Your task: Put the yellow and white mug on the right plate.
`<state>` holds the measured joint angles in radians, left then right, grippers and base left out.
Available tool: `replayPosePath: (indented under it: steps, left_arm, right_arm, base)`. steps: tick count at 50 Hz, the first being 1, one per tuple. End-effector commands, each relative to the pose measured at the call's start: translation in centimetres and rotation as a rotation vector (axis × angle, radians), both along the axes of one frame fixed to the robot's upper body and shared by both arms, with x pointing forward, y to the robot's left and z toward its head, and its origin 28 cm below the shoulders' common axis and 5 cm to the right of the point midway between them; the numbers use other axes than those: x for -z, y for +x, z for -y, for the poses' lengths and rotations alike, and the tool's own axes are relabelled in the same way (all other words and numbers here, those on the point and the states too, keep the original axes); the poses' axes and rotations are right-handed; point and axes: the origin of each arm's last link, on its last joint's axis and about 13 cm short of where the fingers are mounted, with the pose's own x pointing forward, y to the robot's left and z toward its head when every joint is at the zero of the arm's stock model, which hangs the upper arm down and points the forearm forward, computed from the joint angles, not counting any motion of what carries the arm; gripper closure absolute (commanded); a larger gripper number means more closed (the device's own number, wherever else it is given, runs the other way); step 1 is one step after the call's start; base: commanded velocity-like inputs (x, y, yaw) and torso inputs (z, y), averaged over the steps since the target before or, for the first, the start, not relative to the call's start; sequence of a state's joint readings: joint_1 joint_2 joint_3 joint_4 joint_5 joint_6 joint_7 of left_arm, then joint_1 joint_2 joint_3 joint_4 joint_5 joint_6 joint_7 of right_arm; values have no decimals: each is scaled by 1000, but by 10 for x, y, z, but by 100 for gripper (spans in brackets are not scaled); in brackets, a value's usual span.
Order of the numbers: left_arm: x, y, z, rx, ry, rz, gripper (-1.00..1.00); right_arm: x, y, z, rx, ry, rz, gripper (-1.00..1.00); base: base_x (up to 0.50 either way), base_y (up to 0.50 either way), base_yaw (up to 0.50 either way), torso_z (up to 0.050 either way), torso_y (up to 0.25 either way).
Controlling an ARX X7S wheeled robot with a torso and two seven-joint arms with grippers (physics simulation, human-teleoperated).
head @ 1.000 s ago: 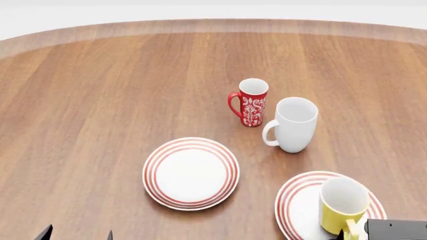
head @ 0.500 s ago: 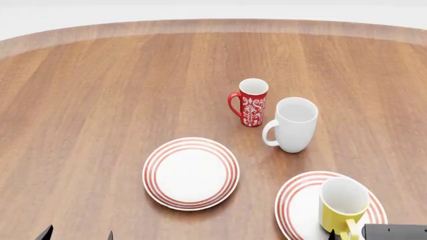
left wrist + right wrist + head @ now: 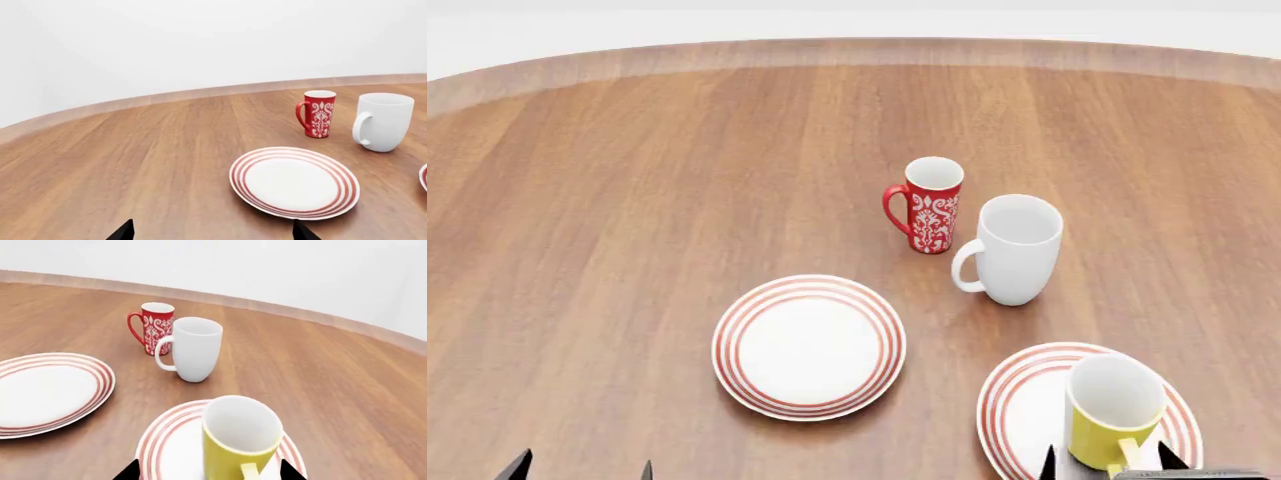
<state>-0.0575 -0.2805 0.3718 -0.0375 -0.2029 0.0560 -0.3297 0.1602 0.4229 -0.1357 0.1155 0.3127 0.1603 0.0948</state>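
The yellow and white mug [image 3: 1112, 415] stands upright on the right plate [image 3: 1021, 410], handle toward me. In the right wrist view the mug [image 3: 240, 440] sits on the plate [image 3: 170, 452] between the two fingertips. My right gripper [image 3: 1108, 462] is open, its fingertips [image 3: 128, 471] spread wide on either side of the mug's base and clear of it. My left gripper [image 3: 582, 468] is open and empty at the near left; in the left wrist view [image 3: 210, 231] only its tips show.
The left plate [image 3: 809, 347] lies left of the right plate. A tall white mug [image 3: 1014, 250] and a slim red patterned mug [image 3: 930, 205] stand behind the plates. The round wooden table's far edge [image 3: 854, 50] curves across the back.
The right gripper's black body has sunk toward the bottom edge, and its two fingertips now show on either side of the mug. The mug has stayed put on the plate.
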Motion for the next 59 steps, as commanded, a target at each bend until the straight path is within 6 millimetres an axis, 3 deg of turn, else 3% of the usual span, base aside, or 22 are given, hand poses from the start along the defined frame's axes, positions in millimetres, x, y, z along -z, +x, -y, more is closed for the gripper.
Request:
replayPosePath:
  steps: [1,16,39,46,59]
  left_arm:
    - [-1,0,-1,-2,-3,3,-100]
    - [-2,-1,-1,-6,-5,4,-100]
    - [-3,-1,-1,-7,-8,13,-100]
    - [-24,-8,-5,-9,-15,73,-100]
    - [-36,-10,-14,-55,-9,122,-100]
  right_arm:
    - [-5,-17,-18,-27,-17,70,-100]
    - [-13,-40,-30,-69,-83,121,-100]
    - [-54,-79,-42,-139,-168,299,-100]
    - [-68,-93,-43,-140,-201,352,-100]
    - [-84,-111,-34,-95,-245,416,-100]
  base:
    - [0,0,0,0,0]
    - [0,0,0,0,0]
    - [0,0,0,0,0]
    - [0,0,0,0,0]
    - [0,0,0,0,0]
